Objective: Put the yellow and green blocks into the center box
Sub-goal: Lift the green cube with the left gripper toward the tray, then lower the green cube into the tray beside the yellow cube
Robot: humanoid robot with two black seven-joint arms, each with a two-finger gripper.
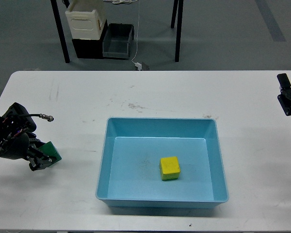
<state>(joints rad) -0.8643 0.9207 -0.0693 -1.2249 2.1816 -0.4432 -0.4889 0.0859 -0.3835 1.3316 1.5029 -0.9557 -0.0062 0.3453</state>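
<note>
A yellow block (169,168) lies inside the blue box (160,126) at the table's center. A green block (52,151) is at the left side of the table, held between the fingers of my left gripper (42,159). The gripper is shut on it, low near the table surface, well left of the box. My right arm (288,97) enters at the far right edge; its gripper end is dark and its fingers cannot be told apart.
The white table (150,97) spreads around the box. Beyond the far edge, on the floor, stand a white crate (86,20) and a grey bin (118,41) between black table legs.
</note>
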